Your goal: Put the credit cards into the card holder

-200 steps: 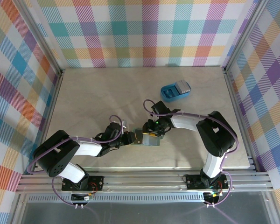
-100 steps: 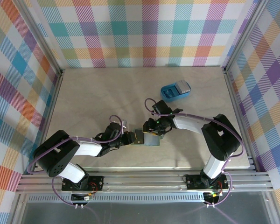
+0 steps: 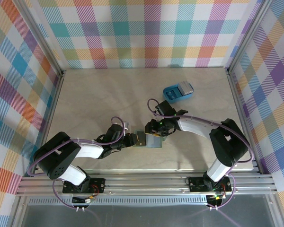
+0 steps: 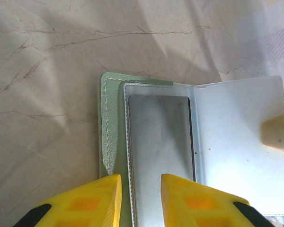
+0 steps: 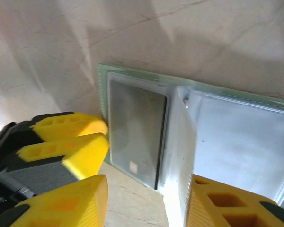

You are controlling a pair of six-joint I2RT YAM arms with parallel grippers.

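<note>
Marble tabletop (image 4: 47, 56), left tool (image 4: 141, 182) pinching card holder (image 4: 111, 123) edge, right tool (image 5: 146, 189) parted above it

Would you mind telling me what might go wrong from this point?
The left gripper pinches the card holder only at its edge, so it may pivot or slip. The right gripper hangs open close beside it at the clear flap; they could collide, or the flap could crease.
</note>
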